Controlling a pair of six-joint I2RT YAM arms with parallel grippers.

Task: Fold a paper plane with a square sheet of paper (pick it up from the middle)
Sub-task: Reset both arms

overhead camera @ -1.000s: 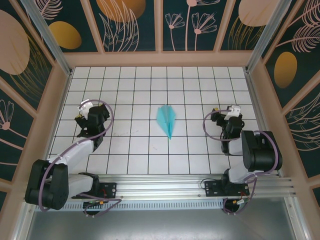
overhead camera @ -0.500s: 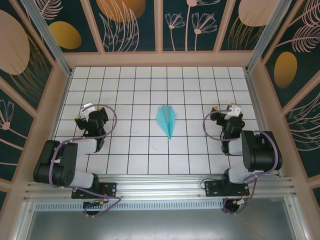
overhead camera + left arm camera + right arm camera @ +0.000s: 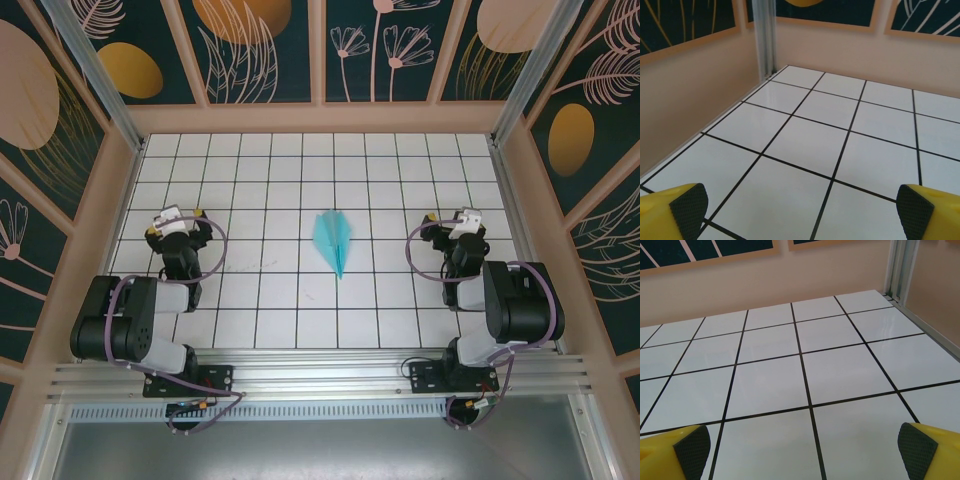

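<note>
Lying flat near the middle of the white gridded table (image 3: 270, 170), the paper plane (image 3: 335, 242) is a slim light cyan dart. Its broader end is toward the far wall and its long narrow tip toward the arms' bases, angled slightly to the right. It rests on the tiles roughly midway between the two arms and well apart from both.

The left gripper (image 3: 176, 222) sits over the left part of the table, pointing toward the far side, with its arm folded back close to its base. In the left wrist view its jaws stand wide apart and empty: the yellow fingers with dark ribbed pads (image 3: 688, 204) sit at the two bottom corners, with bare tiles between them. Ahead of them the tiles run to the beige side wall (image 3: 695, 85) and an aluminium post (image 3: 764, 37) in the corner.

The right gripper (image 3: 462, 226) sits over the right part of the table, about level with the plane, and its arm is likewise folded near its base. Its jaws too are spread wide and hold nothing — in the right wrist view a black-padded yellow fingertip (image 3: 692, 449) sits at each lower corner, and white tiles with black lines lie between them
</note>
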